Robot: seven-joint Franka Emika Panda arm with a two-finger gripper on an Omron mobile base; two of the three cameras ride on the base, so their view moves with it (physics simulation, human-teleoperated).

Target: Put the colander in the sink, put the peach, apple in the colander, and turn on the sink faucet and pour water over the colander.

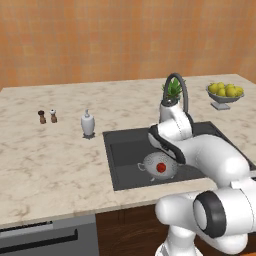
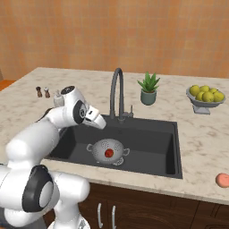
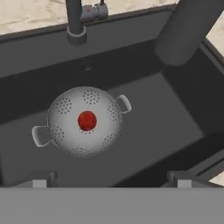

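The gripper (image 3: 112, 177) hangs above the sink (image 3: 175, 127), its two dark fingertips spread wide at 6 o'clock in the hand view and holding nothing; directly below, toward 10 o'clock of the basin floor, sits the one colander (image 3: 84, 121), a shiny round metal bowl dotted with fine holes, with two little looped handles at 8 and 2 o'clock; the single red apple (image 3: 87, 120) lies in its middle.

The sink is a dark grey matte rectangle let into a pale marbled stone counter (image 1: 55, 155); in the right base view the colander (image 2: 108, 151) rests left of the basin's centre, with the apple (image 2: 108, 153) inside; the tall dark arched faucet (image 2: 117, 91) rises from the back rim at 12 o'clock.

One peach (image 2: 222, 180), round and orange-pink, lies on the counter at 4 o'clock of the sink, well apart from it; a grey footed bowl of yellow lemons (image 2: 205, 97) stands at 2 o'clock; one potted green plant (image 2: 148, 88) is just right of the faucet; a white bottle (image 1: 88, 124) and two small shakers (image 1: 47, 116) stand at 9 o'clock; behind runs an orange tiled wall (image 1: 100, 40); dark wood cabinets (image 2: 147, 210) sit below.
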